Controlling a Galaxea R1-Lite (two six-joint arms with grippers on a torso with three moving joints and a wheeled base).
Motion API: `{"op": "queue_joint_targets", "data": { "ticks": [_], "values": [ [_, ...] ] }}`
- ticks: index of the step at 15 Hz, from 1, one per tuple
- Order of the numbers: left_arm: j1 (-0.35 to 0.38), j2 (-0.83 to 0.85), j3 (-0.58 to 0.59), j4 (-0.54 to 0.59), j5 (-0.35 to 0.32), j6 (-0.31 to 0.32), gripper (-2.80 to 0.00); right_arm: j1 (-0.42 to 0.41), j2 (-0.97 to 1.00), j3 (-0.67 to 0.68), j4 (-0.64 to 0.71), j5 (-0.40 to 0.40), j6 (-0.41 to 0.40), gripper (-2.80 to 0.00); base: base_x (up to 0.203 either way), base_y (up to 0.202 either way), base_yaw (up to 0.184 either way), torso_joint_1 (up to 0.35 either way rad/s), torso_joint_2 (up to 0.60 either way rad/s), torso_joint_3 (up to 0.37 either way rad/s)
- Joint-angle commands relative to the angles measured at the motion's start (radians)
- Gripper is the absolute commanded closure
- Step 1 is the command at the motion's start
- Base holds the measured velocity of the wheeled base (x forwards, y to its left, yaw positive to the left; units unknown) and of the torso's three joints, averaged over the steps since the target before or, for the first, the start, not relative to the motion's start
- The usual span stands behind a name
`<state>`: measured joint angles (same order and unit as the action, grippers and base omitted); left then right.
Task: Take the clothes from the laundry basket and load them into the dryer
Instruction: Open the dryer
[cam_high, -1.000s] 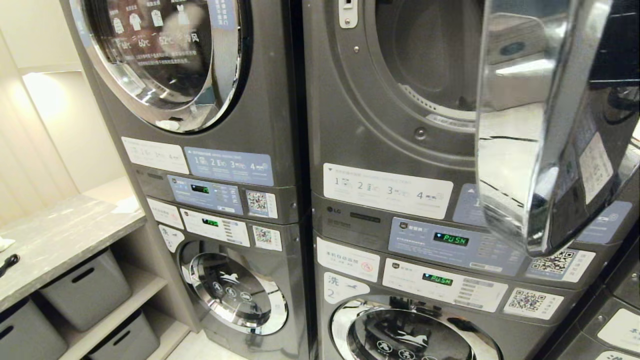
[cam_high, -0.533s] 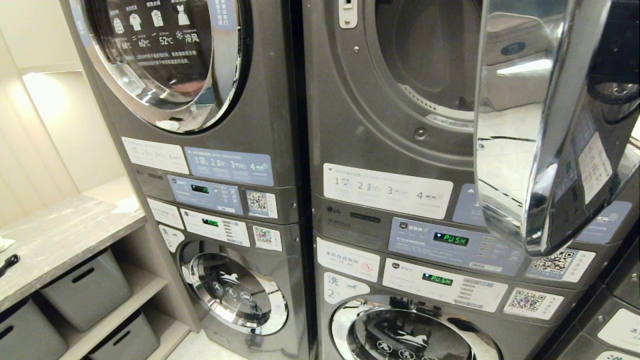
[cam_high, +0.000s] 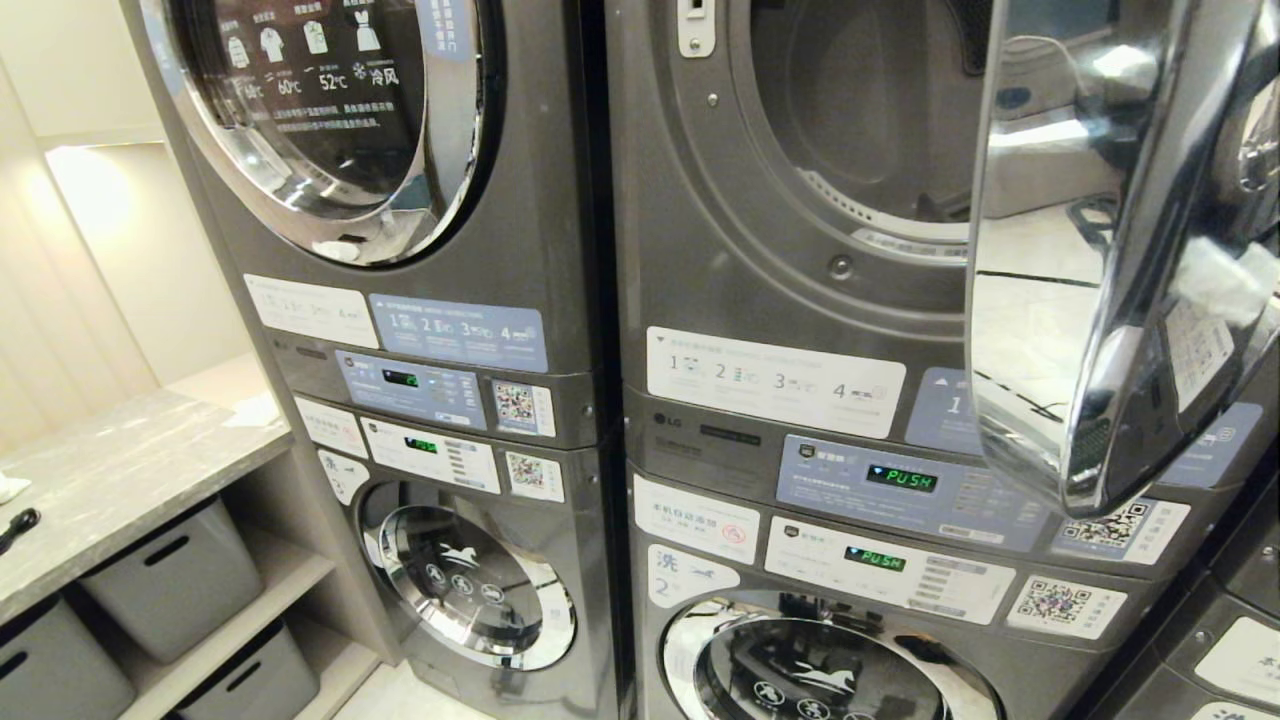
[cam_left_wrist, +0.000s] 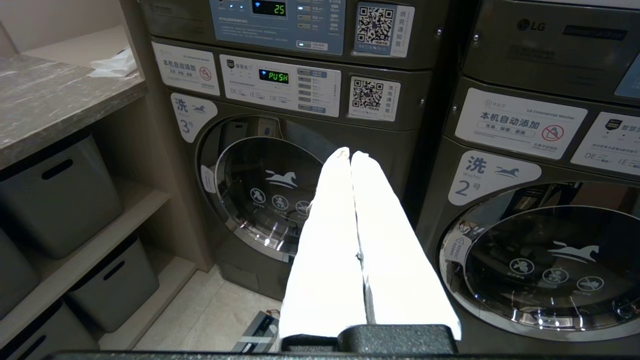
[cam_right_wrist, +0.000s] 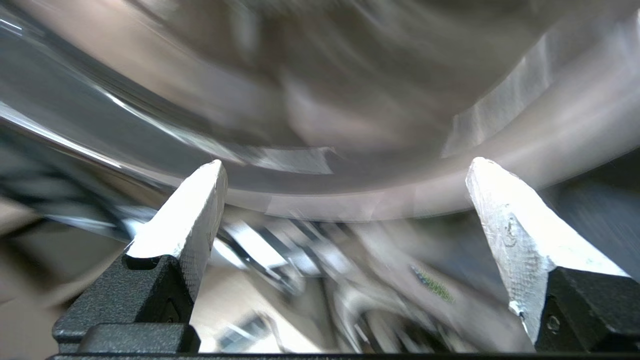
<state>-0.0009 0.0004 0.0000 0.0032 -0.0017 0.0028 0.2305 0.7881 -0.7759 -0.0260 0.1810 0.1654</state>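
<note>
White-fingered right claw (cam_right_wrist: 345, 170) gapes wide, holding nothing.

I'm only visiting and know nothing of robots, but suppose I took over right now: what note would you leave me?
Left gripper: shut, empty, parked low before the lower washers.
Right gripper: open, empty, beside the shiny dryer door.
Dryer, upper right machine: door open, no clothes visible in the part of the drum on show.
Laundry basket and clothes: in no view.
Done: door open. Left: fetch clothes, load them.

dryer door (cam_high: 1110, 250) cut off, right edge
</note>
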Motion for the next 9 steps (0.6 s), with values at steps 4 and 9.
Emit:
{"op": "queue_joint_targets", "data": {
  "ticks": [4,9],
  "values": [
    [0.001,-0.003,0.000,0.000,0.000,0.000,0.00,-0.022,-0.350,0.333,0.084,-0.147,-0.043,-2.80,0.000,0.000,0.000,0.000,0.00,0.000],
    [0.001,-0.003,0.000,0.000,0.000,0.000,0.00,-0.019,-0.516,0.604,0.133,-0.205,-0.127,0.00,0.000,0.000,0.000,0.000,0.00,0.000]
  ]
}}
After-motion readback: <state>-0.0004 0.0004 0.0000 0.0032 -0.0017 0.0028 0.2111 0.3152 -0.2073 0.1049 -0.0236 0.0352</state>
